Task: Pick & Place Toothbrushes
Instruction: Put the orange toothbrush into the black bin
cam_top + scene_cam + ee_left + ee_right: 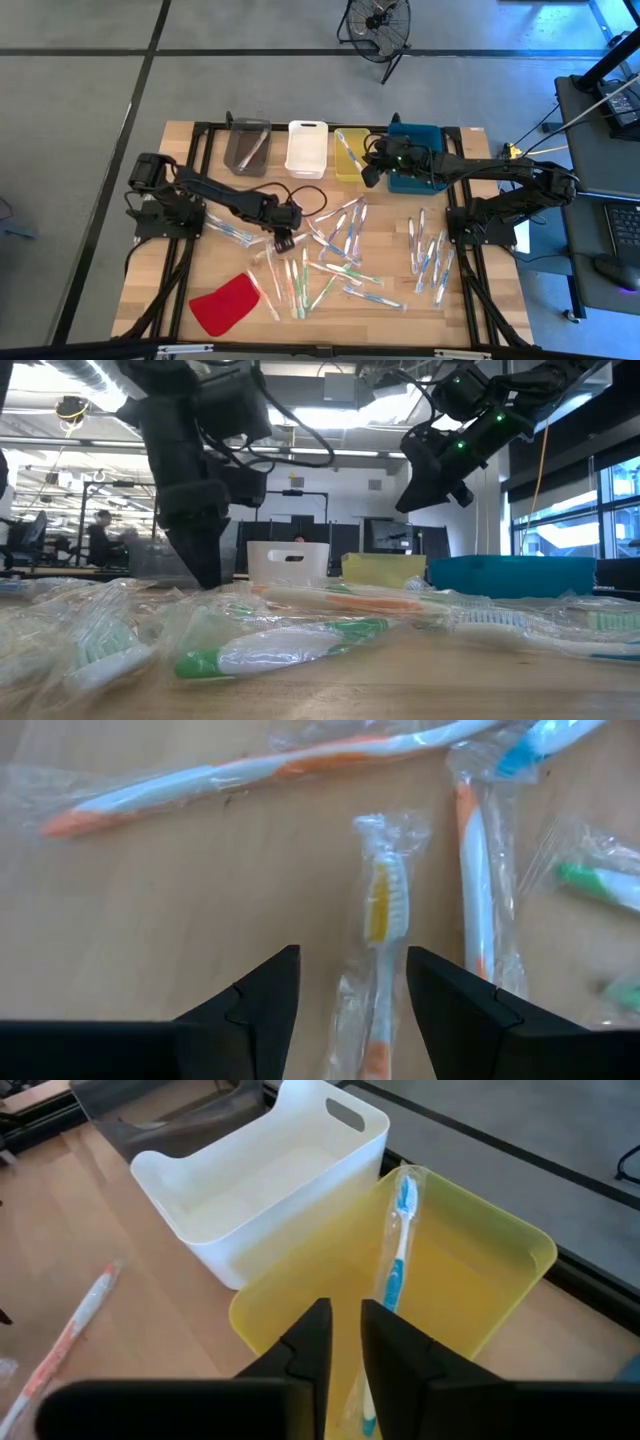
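Observation:
Many wrapped toothbrushes (335,255) lie flat on the wooden table, with a second cluster (430,255) further right. My left gripper (285,240) (352,995) is low over the table and open. Its fingers stand on either side of a wrapped yellow-and-orange toothbrush (378,920) without touching it. My right gripper (368,172) (345,1340) hovers over the yellow bin (350,160) (470,1280), shut and empty above a blue-and-white toothbrush (397,1250) (349,150). My right gripper holds nothing between the two fingers. It comes slanting down from the table's right side, with the fingers above the brush. The brush tilts upward, and its head (405,1185) leans on the yellow bin's far rim.
Four bins stand in a row along the table's far edge: grey (247,147), white (307,148) (260,1175), yellow and blue (415,160). A flat red piece (225,303) lies near the near left corner. Bare wood shows at the table's far left.

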